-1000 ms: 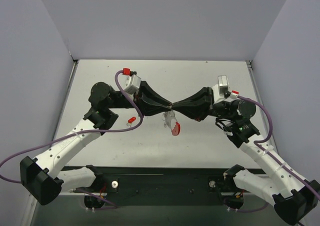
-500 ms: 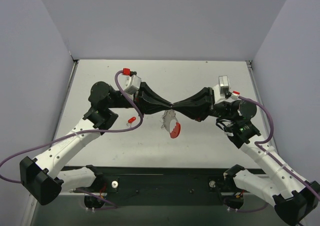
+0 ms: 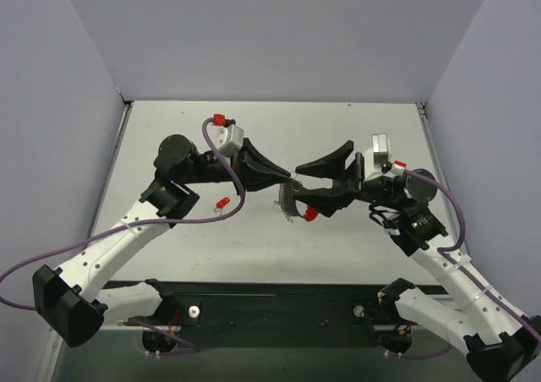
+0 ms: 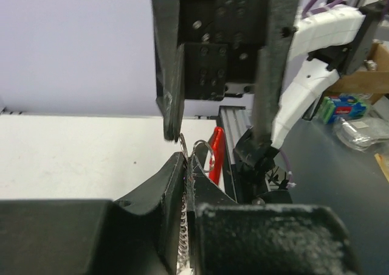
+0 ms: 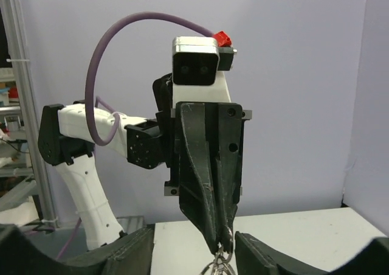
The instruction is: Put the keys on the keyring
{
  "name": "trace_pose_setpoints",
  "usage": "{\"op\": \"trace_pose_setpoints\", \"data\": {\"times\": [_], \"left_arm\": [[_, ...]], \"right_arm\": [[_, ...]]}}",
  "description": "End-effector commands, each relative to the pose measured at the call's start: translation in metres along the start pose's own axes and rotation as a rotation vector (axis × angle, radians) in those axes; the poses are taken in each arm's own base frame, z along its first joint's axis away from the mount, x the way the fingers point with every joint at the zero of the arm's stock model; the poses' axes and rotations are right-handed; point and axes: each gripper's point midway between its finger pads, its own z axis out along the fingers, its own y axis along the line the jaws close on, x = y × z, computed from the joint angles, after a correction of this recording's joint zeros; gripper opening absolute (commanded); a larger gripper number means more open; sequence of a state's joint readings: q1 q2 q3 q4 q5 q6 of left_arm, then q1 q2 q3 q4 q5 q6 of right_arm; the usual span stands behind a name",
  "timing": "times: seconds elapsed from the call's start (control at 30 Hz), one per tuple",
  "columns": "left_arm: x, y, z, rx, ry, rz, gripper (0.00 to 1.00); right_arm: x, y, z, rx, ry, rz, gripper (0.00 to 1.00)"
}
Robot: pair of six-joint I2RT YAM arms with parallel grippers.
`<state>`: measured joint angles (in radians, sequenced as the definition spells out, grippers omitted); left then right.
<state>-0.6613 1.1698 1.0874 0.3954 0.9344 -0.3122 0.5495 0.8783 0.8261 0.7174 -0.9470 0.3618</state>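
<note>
The keyring hangs above the middle of the table, its beaded chain (image 3: 287, 204) dangling with the red band (image 3: 309, 215) at its lower end. My left gripper (image 3: 290, 179) is shut on its top; in the left wrist view the jaws (image 4: 187, 158) pinch the chain, and a wire ring (image 4: 205, 151) and the red band (image 4: 215, 160) stick out past them. My right gripper (image 3: 299, 182) stands open, one finger on each side of the left gripper's tip, touching nothing; its view shows the left fingertips (image 5: 221, 241) between its own fingers (image 5: 130, 250). The red-headed key (image 3: 222, 203) lies on the table to the left, under the left arm.
The white table (image 3: 254, 238) is walled on the left, back and right. A black rail (image 3: 279, 302) with both arm bases runs along the near edge. Purple cables loop from each arm.
My right gripper has opened and let go of the keyring, drawing back slightly to the right. The left gripper still holds it, and the red band has swung right.
</note>
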Motion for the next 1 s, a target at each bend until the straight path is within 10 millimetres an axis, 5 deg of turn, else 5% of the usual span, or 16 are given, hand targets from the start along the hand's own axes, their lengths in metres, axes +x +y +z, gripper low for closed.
{"op": "trace_pose_setpoints", "data": {"times": [0.0,0.27,0.97], "left_arm": [[-0.019,0.014,-0.006,-0.128,-0.010,0.086,0.00],[0.001,0.019,-0.018,-0.226,0.024,0.182,0.00],[0.017,-0.021,-0.049,-0.258,-0.011,0.603,0.00]], "right_arm": [[-0.027,0.004,-0.010,0.048,-0.040,-0.177,0.62],[-0.026,-0.010,-0.026,0.189,0.019,-0.241,0.73],[0.005,-0.045,-0.023,0.261,0.119,-0.197,0.75]]}}
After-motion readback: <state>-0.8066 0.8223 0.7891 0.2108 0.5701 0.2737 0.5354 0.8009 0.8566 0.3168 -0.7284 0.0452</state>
